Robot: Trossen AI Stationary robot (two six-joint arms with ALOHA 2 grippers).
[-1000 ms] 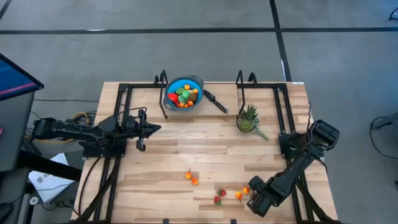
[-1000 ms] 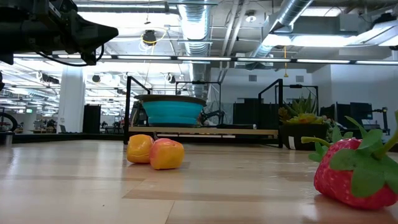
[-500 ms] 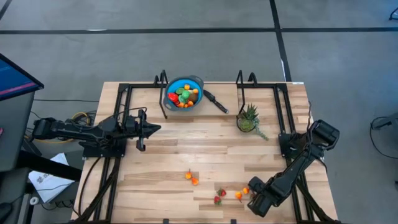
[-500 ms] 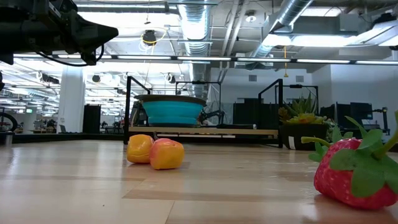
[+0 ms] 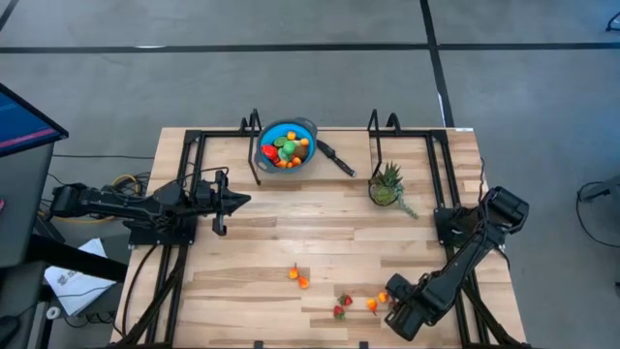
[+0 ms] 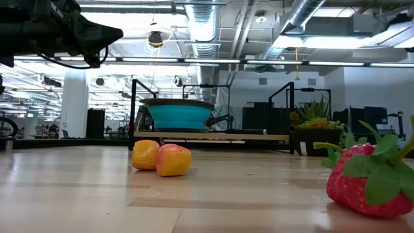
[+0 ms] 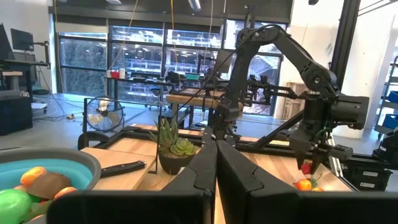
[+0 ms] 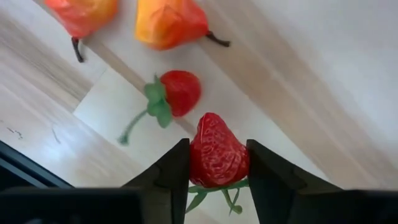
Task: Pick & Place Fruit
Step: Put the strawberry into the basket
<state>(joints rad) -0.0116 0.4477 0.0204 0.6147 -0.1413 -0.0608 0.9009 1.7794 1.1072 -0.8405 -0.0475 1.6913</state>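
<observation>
Here the right hand (image 8: pixel 216 163) clamps one strawberry (image 8: pixel 217 152); left hand (image 7: pixel 216 163) together

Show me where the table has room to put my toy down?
Plenty of bare wood in the middle of the table, between the blue bowl, the spiky plant and the two orange fruits. It's crowded near the front edge, where the right claw holds a strawberry beside more loose fruit.

Table (image 5: pixel 320 233): pale wood planks.
Far edge: blue bowl (image 5: pixel 287 145) holding fruit; potted plant (image 5: pixel 386 184) toward the right.
Near edge: orange pieces (image 5: pixel 298 278), strawberry (image 5: pixel 341 307), orange fruit (image 5: pixel 372 303).
</observation>
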